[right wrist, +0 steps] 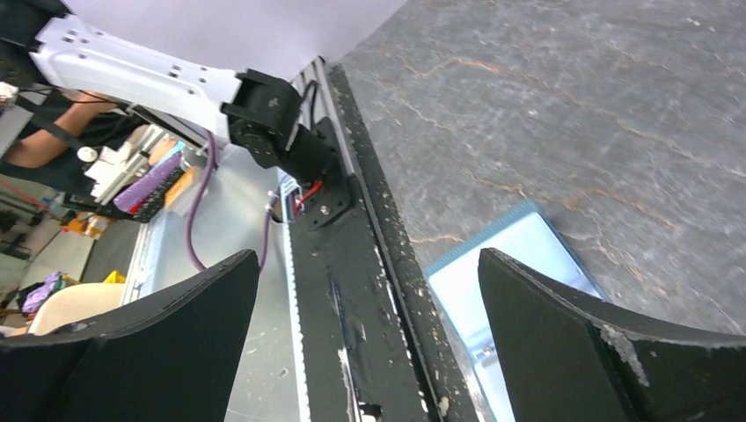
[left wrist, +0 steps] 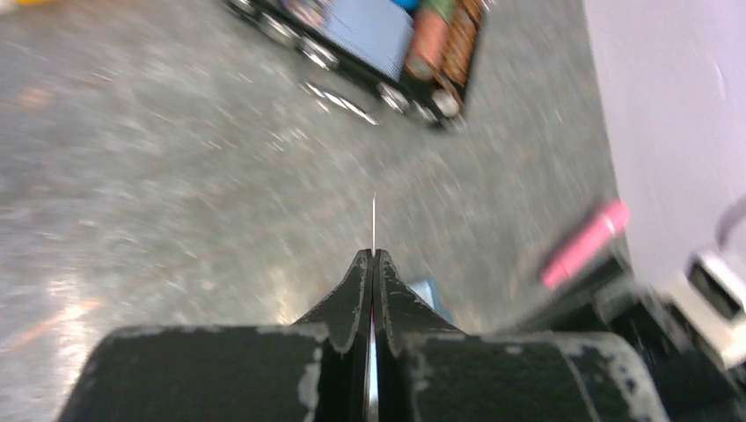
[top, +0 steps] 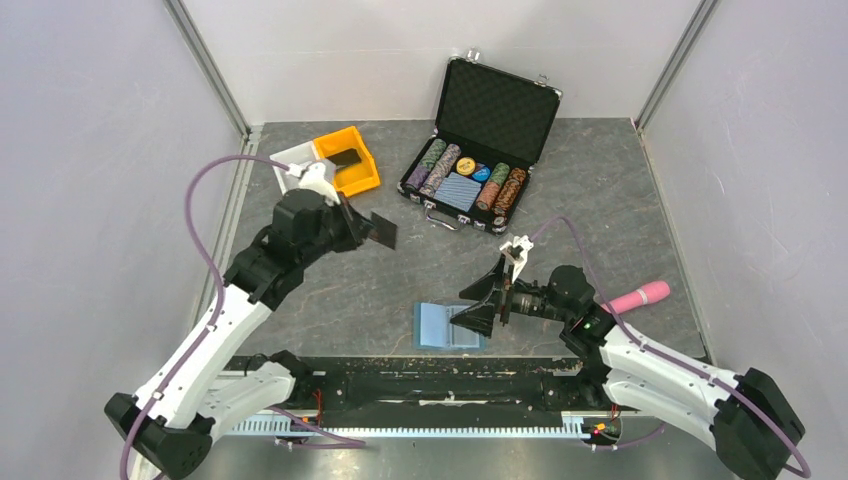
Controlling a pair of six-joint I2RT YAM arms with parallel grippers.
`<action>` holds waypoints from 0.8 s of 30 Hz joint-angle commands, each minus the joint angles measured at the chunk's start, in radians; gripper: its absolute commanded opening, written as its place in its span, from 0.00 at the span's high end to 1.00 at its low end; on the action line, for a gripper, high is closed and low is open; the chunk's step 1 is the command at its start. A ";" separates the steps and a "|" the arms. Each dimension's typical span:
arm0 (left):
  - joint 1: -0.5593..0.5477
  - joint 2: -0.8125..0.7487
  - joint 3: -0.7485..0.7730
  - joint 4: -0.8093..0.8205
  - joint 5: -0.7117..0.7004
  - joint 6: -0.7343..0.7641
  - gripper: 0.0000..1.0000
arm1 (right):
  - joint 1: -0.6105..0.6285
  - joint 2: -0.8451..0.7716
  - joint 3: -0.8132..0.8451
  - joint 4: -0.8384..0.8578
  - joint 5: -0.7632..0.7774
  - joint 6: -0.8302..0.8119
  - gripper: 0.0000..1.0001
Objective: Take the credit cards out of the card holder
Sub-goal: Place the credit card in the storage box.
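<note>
Left tool's (top: 362,228) card (top: 384,230): overhead broadside, wrist seemingly edge-on.

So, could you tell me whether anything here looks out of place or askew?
Nothing is spilled or damaged. The only stray is a pink cylinder lying alone near the right wall. The card holder sits right at the table's near edge.

The wallet (top: 448,325) is light blue and the card (top: 383,230) black. The bin (top: 366,181) is yellow, the tabletop (top: 620,190) grey with pale veins, and the case (top: 500,105) black.
</note>
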 commanded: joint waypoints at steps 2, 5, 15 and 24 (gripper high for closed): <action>0.149 0.043 0.088 0.044 -0.319 -0.037 0.98 | 0.004 -0.033 0.027 -0.119 0.085 -0.082 0.02; 0.228 0.114 0.133 0.067 -0.324 -0.049 0.98 | 0.005 -0.027 0.044 -0.138 0.079 -0.109 0.02; 0.399 0.276 0.056 0.422 -0.288 -0.090 0.98 | 0.004 0.012 0.134 -0.270 0.086 -0.206 0.02; 0.492 0.582 0.066 0.737 -0.119 -0.133 0.98 | 0.004 0.070 0.162 -0.304 0.140 -0.223 0.02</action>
